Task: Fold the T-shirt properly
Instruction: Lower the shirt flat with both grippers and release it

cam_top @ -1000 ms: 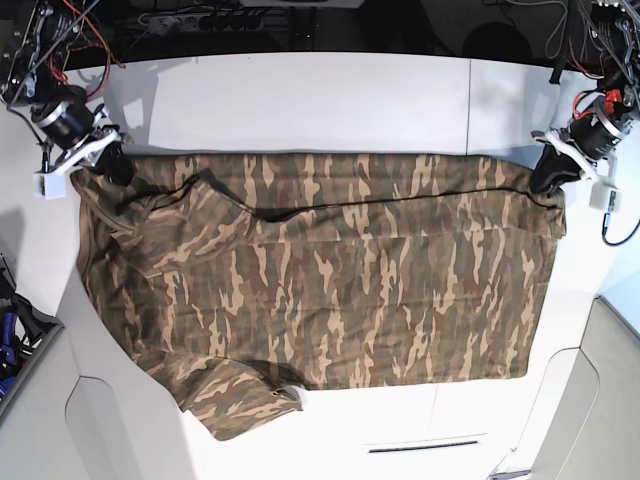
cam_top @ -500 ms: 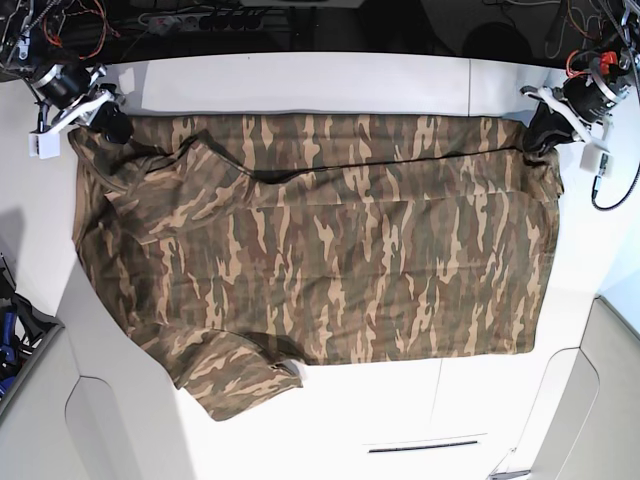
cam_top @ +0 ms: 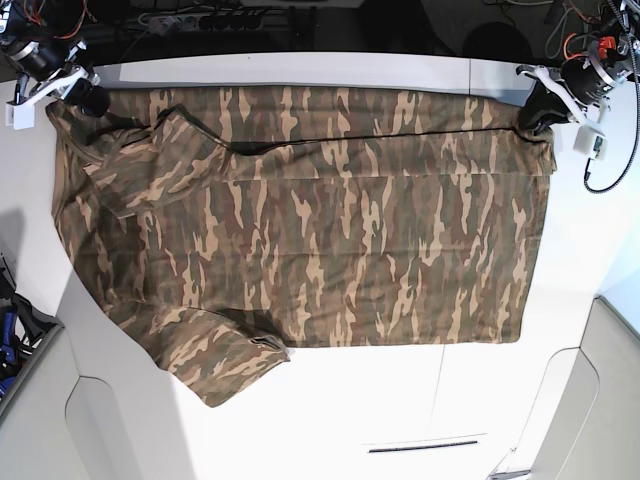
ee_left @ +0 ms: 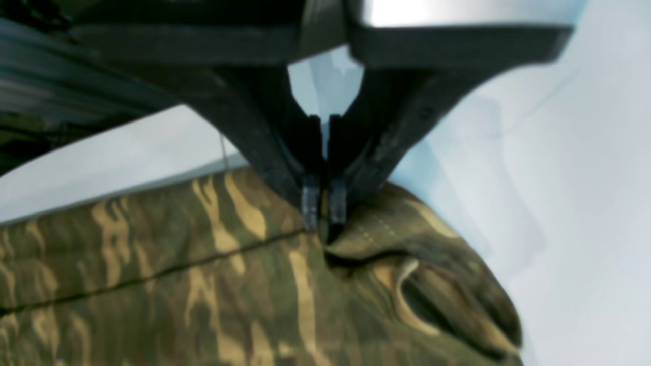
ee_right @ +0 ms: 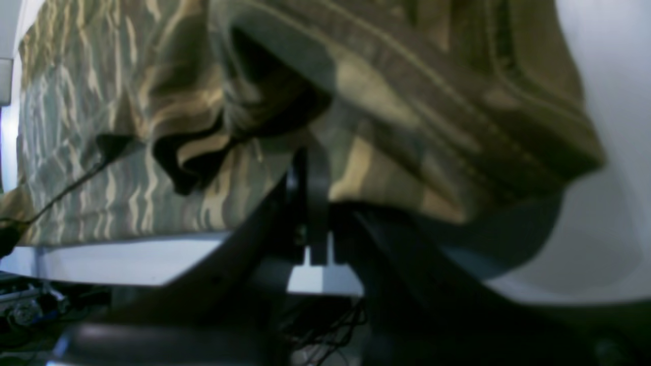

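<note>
1. T-shirt (cam_top: 380,250) lies on the white table (cam_top: 400,425), reaching from both claws down the base view; its long axis runs across that view, roughly along the line between the claws, while the body to be folded lies to one side of that line.
2. Left gripper (cam_top: 535,124) is narrow, its fingertips closed on the upper corner at the base view's right; right gripper (cam_top: 99,104) is likewise narrow, pinching the bunched corner at the view's left; neither arm is clearly nearer, as each has its own end of the same edge.
3. The coming move probably turns on that shared edge; both claws would need to travel together, keeping it level, to lay or draw the upper band straight; uneven travel could skew the cloth or deepen the bunching at the right gripper.
4. The cloth is brown, tan and olive-green camouflage; a long dark crease runs beneath the upper band, fairly straight towards the left gripper, broken by a rumpled, overlapping fold near the right one.
5. The central body looks fairly flat; a loose flap sticks out at the base view's lower left, its end turned over; the fold seems unfinished, with much smoothing and tucking left.
</note>
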